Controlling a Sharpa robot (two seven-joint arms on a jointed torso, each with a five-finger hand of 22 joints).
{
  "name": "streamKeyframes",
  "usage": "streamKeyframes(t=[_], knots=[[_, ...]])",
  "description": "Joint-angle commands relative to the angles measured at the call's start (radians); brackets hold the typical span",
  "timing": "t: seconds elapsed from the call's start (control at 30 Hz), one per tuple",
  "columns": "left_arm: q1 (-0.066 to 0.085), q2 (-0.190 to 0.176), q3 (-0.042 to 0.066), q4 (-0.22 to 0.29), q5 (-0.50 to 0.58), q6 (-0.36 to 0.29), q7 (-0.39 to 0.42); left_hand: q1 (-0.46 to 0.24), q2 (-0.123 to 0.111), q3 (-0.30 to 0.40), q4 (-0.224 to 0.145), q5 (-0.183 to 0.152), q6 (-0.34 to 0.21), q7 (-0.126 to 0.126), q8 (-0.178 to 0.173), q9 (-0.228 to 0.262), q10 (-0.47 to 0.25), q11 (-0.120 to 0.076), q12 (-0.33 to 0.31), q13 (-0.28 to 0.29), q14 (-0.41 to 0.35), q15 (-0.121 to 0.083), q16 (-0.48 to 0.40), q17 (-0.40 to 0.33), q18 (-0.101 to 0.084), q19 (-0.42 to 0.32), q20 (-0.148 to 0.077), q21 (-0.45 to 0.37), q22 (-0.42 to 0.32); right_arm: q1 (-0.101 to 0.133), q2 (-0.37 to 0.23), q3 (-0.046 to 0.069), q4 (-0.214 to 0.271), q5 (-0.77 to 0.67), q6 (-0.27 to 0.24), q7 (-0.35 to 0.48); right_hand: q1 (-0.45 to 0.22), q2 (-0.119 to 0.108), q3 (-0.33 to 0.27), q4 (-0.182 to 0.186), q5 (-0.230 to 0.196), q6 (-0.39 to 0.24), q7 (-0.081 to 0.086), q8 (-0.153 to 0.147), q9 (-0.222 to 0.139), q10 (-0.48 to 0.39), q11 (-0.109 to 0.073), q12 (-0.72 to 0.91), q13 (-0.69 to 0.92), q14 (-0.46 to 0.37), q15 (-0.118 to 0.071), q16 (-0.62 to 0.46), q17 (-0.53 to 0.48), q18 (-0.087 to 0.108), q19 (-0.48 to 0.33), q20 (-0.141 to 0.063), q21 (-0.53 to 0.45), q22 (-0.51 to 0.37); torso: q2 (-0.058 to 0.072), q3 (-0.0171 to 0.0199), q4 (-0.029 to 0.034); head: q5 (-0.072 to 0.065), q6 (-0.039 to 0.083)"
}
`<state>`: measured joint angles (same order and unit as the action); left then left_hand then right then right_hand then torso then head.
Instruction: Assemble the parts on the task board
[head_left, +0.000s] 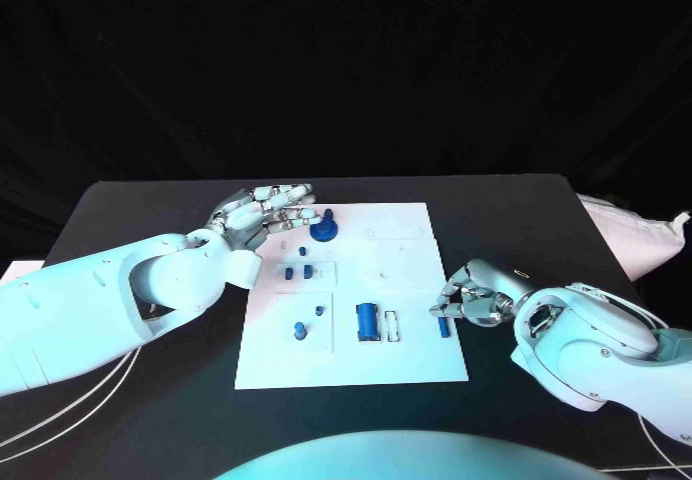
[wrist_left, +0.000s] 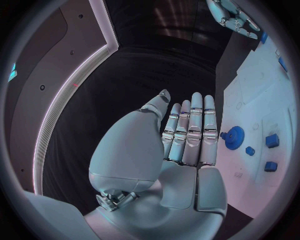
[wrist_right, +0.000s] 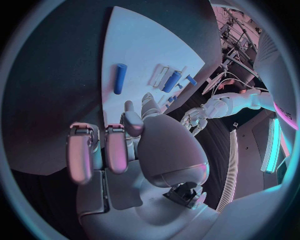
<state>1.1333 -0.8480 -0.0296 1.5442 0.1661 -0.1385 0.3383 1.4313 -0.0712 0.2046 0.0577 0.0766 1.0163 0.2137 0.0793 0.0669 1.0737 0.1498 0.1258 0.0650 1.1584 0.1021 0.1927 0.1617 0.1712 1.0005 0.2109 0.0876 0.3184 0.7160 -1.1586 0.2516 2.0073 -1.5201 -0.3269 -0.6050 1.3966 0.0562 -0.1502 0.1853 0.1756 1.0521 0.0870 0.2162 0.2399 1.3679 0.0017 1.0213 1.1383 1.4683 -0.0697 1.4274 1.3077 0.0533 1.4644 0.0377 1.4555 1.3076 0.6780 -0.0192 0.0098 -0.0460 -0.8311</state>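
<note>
The white task board (head_left: 411, 355) lies in the middle of the black table. A blue gear-shaped part (head_left: 323, 229) (wrist_left: 235, 136) stands near its far left corner. My left hand (head_left: 268, 213) (wrist_left: 189, 135) hovers just beside that part, fingers straight, holding nothing. Two small blue blocks (head_left: 299, 271) (wrist_left: 272, 140) sit below the gear. A larger blue cylinder (head_left: 368, 321) (wrist_right: 172, 81) lies in a slot near the board's middle. A short blue peg (head_left: 444, 325) (wrist_right: 119, 78) lies at the right edge. My right hand (head_left: 473, 295) (wrist_right: 115, 145) is close to the peg, fingers curled, with nothing in them.
Small blue pegs (head_left: 300, 330) stand in the board's lower left panel. Black table (head_left: 159, 400) surrounds the board on all sides. A white bundle (head_left: 642, 235) lies off the table's right edge.
</note>
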Motion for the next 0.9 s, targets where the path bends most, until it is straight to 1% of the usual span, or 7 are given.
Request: streamKeyframes(t=[0.03,0.17,0.27,0.43,0.57,0.73,0.9], knots=[[-0.001,0.001,0.0,0.001,-0.003,0.022,0.004,-0.006,0.003,0.003,0.001,0.003,-0.006,0.0,-0.003,0.0,-0.002,0.005,-0.006,0.001,0.005,-0.001,-0.004,-0.002,0.013,0.008,0.001,0.006,-0.001,0.0,-0.006,0.0,-0.009,-0.059,0.043,-0.005,-0.021,-0.005,-0.002,0.013,0.012,0.005,0.003,-0.009,-0.002,0.002,0.005,-0.004,0.003,0.059,0.007,0.003,0.021,-0.009,0.015,0.006,0.0,0.075,0.0,0.0024,-0.0061,-0.002,0.002],[-0.002,0.002,0.0,0.0,-0.003,0.023,0.004,-0.006,0.003,0.003,0.001,0.003,-0.006,0.0,-0.003,0.0,-0.002,0.005,-0.006,0.001,0.005,-0.001,-0.005,-0.002,0.013,0.008,0.001,0.006,-0.001,0.0,-0.006,0.0,-0.017,-0.068,0.054,-0.005,-0.035,-0.012,-0.006,0.027,0.018,0.011,0.002,-0.013,-0.004,0.004,0.005,-0.004,0.004,0.06,0.007,0.003,0.022,-0.009,0.015,0.007,0.0,0.076,0.0,0.0034,-0.008,-0.003,0.003],[-0.003,0.002,0.0,-0.001,-0.003,0.024,0.004,-0.006,0.004,0.003,0.001,0.003,-0.006,-0.001,-0.002,0.0,-0.002,0.005,-0.006,0.001,0.005,-0.001,-0.005,-0.002,0.013,0.008,0.001,0.006,-0.002,-0.001,-0.003,0.0,-0.023,-0.072,0.069,-0.005,-0.042,-0.018,-0.008,0.036,0.019,0.017,0.001,-0.014,-0.003,0.005,0.004,-0.004,0.006,0.06,0.006,0.004,0.024,-0.009,0.016,0.007,0.001,0.078,0.0,0.0026,-0.0043,-0.005,0.003],[-0.004,0.002,0.0,-0.001,-0.003,0.025,0.003,-0.006,0.004,0.003,0.001,0.003,-0.006,-0.001,-0.002,0.0,-0.002,0.005,-0.006,0.001,0.005,-0.001,-0.005,-0.002,0.013,0.008,0.001,0.006,-0.002,-0.007,0.005,-0.001,-0.035,-0.085,0.103,-0.005,-0.054,-0.031,-0.012,0.052,0.018,0.028,-0.002,-0.014,-0.001,0.007,0.003,-0.003,0.008,0.06,0.005,0.003,0.023,-0.009,0.016,0.006,0.0,0.077,0.0,0.0024,-0.0018,-0.005,0.0],[-0.004,0.002,0.0,-0.002,-0.003,0.024,0.003,-0.006,0.004,0.003,0.001,0.003,-0.006,-0.001,-0.002,0.0,-0.002,0.005,-0.006,0.001,0.005,-0.001,-0.005,-0.002,0.013,0.008,0.001,0.006,-0.002,-0.015,0.012,-0.001,-0.043,-0.094,0.122,-0.004,-0.058,-0.036,-0.014,0.058,0.018,0.031,-0.003,-0.014,-0.001,0.007,0.002,-0.003,0.009,0.06,0.005,0.003,0.024,-0.009,0.015,0.005,0.0,0.077,0.0,0.0019,-0.0047,-0.001,-0.001],[-0.006,0.001,0.0,-0.001,-0.003,0.025,0.003,-0.006,0.004,0.003,0.001,0.003,-0.006,-0.001,-0.002,0.0,-0.002,0.005,-0.006,0.001,0.005,-0.001,-0.005,-0.002,0.013,0.008,0.001,0.006,-0.002,-0.024,0.02,-0.001,-0.05,-0.108,0.139,-0.004,-0.058,-0.038,-0.014,0.059,0.018,0.033,-0.004,-0.014,0.0,0.007,0.001,-0.004,0.009,0.059,0.004,0.003,0.023,-0.009,0.015,0.005,0.0,0.076,0.0,0.0026,-0.0051,0.001,0.001],[-0.007,0.0,0.0,-0.002,-0.003,0.025,0.003,-0.006,0.004,0.003,0.001,0.003,-0.006,-0.001,-0.002,0.0,-0.002,0.005,-0.006,0.001,0.005,-0.001,-0.005,-0.002,0.013,0.008,0.001,0.006,-0.002,-0.027,0.023,-0.001,-0.055,-0.132,0.15,-0.004,-0.052,-0.042,-0.012,0.058,0.019,0.037,-0.005,-0.014,0.001,0.007,0.0,-0.005,0.009,0.059,0.003,0.002,0.022,-0.009,0.015,0.005,0.0,0.077,0.0,0.0018,-0.0053,0.002,-0.001]])
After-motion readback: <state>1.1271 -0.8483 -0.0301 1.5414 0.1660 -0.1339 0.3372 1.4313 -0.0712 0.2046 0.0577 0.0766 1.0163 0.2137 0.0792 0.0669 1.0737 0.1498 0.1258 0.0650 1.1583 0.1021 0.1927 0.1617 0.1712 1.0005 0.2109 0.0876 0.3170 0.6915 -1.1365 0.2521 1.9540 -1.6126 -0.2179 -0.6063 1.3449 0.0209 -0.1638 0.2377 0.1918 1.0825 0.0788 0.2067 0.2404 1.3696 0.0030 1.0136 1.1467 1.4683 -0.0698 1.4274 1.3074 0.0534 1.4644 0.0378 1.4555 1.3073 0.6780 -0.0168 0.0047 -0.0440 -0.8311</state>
